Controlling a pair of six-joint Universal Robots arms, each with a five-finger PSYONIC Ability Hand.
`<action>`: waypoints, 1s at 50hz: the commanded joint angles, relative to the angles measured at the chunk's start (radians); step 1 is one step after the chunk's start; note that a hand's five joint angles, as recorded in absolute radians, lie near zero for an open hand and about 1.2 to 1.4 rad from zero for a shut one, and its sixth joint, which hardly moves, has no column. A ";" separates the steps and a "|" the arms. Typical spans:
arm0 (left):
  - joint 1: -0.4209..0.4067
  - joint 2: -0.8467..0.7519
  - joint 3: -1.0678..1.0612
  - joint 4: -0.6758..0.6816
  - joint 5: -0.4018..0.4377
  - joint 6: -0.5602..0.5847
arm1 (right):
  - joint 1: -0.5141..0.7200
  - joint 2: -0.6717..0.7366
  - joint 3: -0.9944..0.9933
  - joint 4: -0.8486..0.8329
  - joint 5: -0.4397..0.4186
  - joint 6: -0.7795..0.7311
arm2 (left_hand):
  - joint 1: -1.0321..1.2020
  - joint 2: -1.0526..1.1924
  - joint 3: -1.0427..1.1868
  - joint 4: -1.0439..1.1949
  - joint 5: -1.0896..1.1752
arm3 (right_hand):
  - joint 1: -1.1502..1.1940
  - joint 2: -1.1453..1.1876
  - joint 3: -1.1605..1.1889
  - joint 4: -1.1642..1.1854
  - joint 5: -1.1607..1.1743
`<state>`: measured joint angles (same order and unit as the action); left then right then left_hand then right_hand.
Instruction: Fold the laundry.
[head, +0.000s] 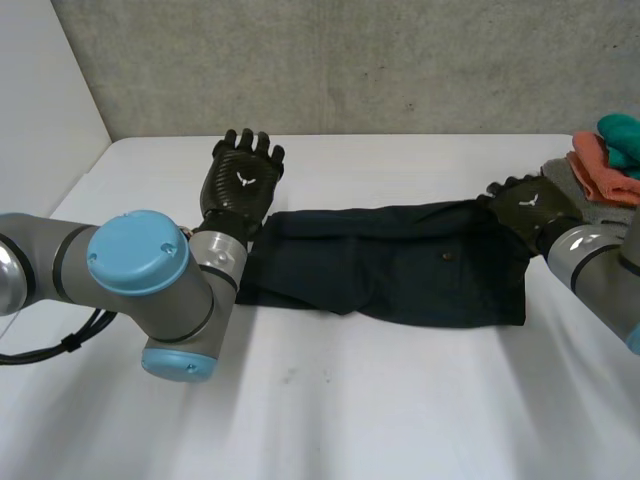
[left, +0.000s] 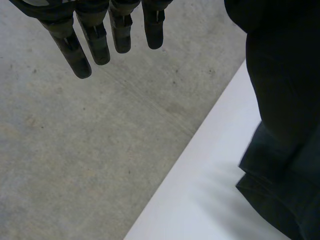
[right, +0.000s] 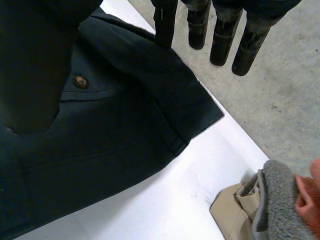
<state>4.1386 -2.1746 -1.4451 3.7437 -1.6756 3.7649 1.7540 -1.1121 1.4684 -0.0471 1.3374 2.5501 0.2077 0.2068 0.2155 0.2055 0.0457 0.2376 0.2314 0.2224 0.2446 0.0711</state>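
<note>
- The left hand (head: 243, 182) is raised, fingers straight and spread, gripping nothing, just beside the left end of the dark trousers (head: 390, 262).
- The right hand (head: 527, 205) hovers over the waistband end. Its fingers (right: 198, 27) are straight and apart, holding nothing, with a button (right: 80, 81) below the palm.
- The trousers lie stretched across the white table (head: 350, 400), both ends free.
- A pile of laundry (head: 602, 170) sits just beside the right hand, so a wide sweep could knock it.
- Pinching only the top layer would likely leave a crooked fold.

The dark trousers (head: 400, 260) are matt woven cloth with a slightly shiny button (right: 80, 81). The white table (head: 350, 400) looks smooth and matt, the wall (head: 350, 60) rough concrete, the grey garment (right: 280, 200) fuzzy fleece.
</note>
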 joint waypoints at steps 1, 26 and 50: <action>0.005 -0.042 0.015 0.001 -0.004 -0.004 | 0.012 0.127 -0.112 -0.069 0.049 0.002 | -0.033 -0.032 -0.041 -0.031 -0.046 | 0.171 0.177 0.186 0.164 0.163; -0.003 -0.048 0.005 -0.022 -0.004 -0.027 | 0.007 0.298 -0.324 -0.238 0.166 0.168 | 0.012 0.012 0.004 0.014 -0.001 | -0.063 -0.057 -0.048 -0.070 -0.071; -0.005 -0.057 -0.024 -0.309 0.002 -0.028 | -0.002 0.316 -0.439 0.183 -0.026 0.292 | 0.933 0.934 0.925 0.935 0.920 | 0.663 0.670 0.679 0.656 0.655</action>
<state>4.1329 -2.2230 -1.4713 3.4303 -1.6702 3.7336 1.7524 -0.9472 1.2116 0.0480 1.3237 2.7747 0.8213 0.8102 0.8026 0.8038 0.6238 0.6637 0.7146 0.7132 0.7090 0.4982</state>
